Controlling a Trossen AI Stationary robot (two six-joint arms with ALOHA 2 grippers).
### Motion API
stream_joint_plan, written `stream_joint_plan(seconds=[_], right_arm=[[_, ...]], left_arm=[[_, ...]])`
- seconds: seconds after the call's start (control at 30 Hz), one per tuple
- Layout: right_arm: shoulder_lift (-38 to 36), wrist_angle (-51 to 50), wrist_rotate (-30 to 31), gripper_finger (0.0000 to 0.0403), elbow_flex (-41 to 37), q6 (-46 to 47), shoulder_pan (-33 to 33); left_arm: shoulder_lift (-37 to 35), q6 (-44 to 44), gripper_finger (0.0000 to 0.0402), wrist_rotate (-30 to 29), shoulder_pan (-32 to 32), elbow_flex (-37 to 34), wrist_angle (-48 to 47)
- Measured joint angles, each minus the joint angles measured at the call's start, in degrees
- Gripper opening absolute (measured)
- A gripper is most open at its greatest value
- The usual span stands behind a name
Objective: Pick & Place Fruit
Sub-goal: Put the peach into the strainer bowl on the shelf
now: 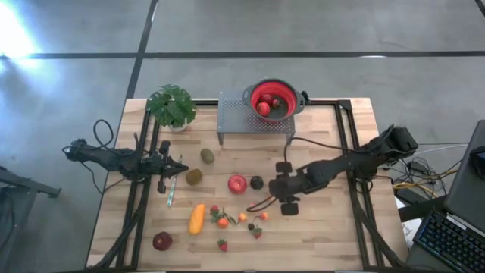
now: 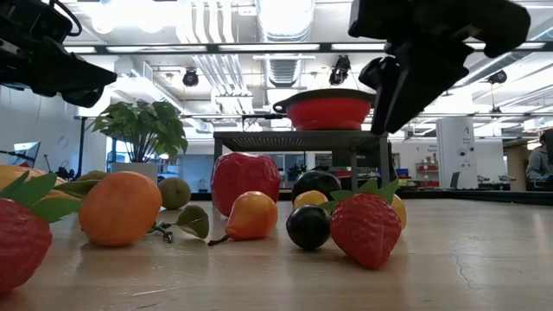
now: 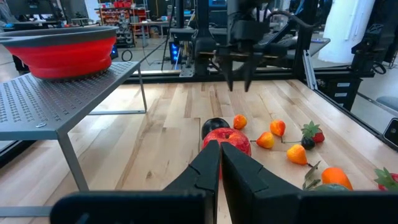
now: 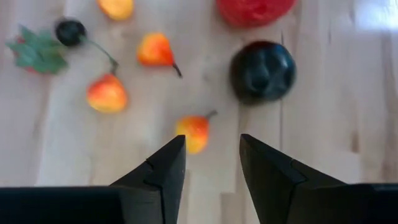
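The toy fruits lie loose on the wooden table: a red apple (image 1: 237,183) beside a dark plum (image 1: 257,182), two brown kiwis (image 1: 194,177), a long orange piece (image 1: 197,218), a dark-red round one (image 1: 162,241), strawberries (image 1: 222,245) and orange bits (image 1: 242,217). My right gripper (image 1: 267,203) hangs open above the table, fingers pointing down, just right of the plum (image 4: 261,71), over a small orange bit (image 4: 193,134). It touches nothing. My left gripper (image 1: 178,168) waits shut and level at the table's left, pointing at the apple (image 3: 233,140).
A red colander bowl (image 1: 273,98) holding red fruit stands on a grey perforated stand (image 1: 256,120) at the far middle. A leafy potted plant (image 1: 172,106) sits at the far left. Black rails run along both table sides. Bare wood lies to the right of the fruit.
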Motion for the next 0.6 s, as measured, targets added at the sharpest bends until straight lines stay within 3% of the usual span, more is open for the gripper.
stream_joint_plan(seconds=[0.6], right_arm=[[0.0, 21.28, 0.17, 0.0243, -11.66, 0.38, 1.9]], left_arm=[[0.0, 0.0, 0.0021, -0.01, 0.0, -0.01, 0.0]])
